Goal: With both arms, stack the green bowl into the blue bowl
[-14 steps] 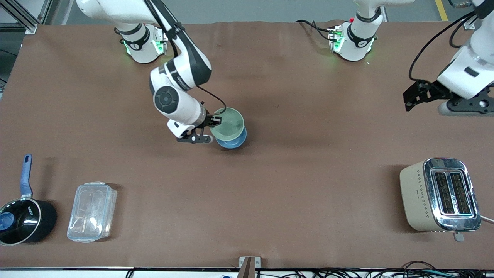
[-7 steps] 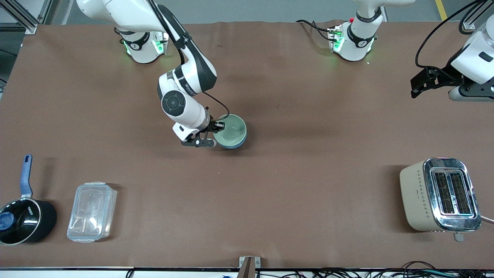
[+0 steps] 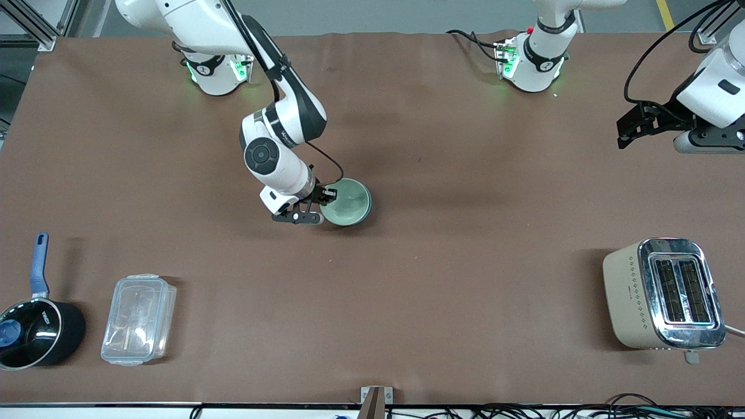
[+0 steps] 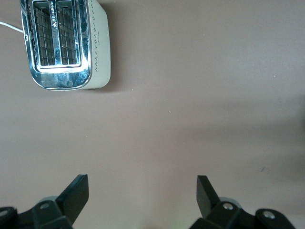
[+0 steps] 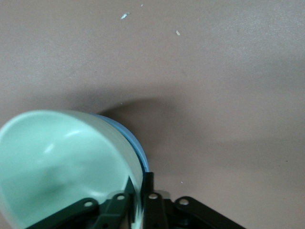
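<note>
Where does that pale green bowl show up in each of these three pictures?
Front view: green bowl mid-table, nested in the blue bowl, its rim in the right gripper.
Left wrist view: not in it.
Right wrist view: green bowl fills the lower corner.
Shared landmark: the blue bowl's rim.

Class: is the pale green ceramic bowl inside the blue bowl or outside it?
Inside: the pale green ceramic bowl sits nested, only the glossy blue bowl rim showing around it.

No word or number readable with certainty, white lettering seen on the black saucepan [image 3: 42, 333] and on the right arm's dark joint band [image 3: 289, 124] – too small to be read
</note>
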You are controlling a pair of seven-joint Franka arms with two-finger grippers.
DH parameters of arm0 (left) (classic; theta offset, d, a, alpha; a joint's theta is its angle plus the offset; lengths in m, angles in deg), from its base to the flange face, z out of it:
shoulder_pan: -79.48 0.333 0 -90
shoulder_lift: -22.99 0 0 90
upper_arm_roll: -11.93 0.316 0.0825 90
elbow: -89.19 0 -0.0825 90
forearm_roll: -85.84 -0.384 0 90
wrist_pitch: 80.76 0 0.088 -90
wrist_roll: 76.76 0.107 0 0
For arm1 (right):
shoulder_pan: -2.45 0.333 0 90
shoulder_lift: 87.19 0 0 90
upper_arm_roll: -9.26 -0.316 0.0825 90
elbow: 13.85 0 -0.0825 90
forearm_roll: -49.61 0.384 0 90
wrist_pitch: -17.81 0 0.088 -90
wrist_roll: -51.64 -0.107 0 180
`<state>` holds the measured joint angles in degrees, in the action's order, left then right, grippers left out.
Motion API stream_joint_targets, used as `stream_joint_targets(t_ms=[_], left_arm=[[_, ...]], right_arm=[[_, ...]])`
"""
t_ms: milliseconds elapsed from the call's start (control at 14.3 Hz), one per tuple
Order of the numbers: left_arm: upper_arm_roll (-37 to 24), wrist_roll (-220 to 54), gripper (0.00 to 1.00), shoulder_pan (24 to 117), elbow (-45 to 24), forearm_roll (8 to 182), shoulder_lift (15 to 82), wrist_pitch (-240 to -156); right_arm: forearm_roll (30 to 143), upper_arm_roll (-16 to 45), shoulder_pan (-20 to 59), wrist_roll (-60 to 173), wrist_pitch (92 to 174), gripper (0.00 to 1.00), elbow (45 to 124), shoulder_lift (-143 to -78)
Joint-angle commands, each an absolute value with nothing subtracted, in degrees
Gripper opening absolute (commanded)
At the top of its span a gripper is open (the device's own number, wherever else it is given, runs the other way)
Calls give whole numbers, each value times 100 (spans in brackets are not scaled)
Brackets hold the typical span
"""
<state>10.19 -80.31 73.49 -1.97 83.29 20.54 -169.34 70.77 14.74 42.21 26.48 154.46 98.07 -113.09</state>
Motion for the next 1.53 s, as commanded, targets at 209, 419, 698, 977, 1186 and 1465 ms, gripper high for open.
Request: stream_joint_targets(t_ms=[209, 419, 698, 977, 1186, 1465], left_arm=[[1034, -8045, 100, 7324, -300, 8426, 1956, -17032], [1026, -8010, 100, 7307, -283, 8426, 1965, -17032], [991, -7966, 100, 7298, -283, 8426, 2009, -17032], [920, -8080, 100, 7263, -274, 8504, 2035, -17032], [500, -8684, 100, 7263, -239, 8681, 2420, -17180], [68, -9285, 100, 7272, -204, 8567, 2659, -17498]], right_arm=[[7185, 1541, 4060, 2685, 14317, 100, 9786, -10936], [7019, 2031, 3813, 2904, 13359, 100, 9594, -10303], [6001, 3245, 3769, 3573, 12609, 100, 9136, -9758], [5577, 3151, 2884, 4177, 12207, 100, 8610, -9423], [5533, 2248, 1594, 4417, 11075, 100, 7566, -9422], [5348, 1736, 800, 4417, 10255, 100, 6711, -9422]])
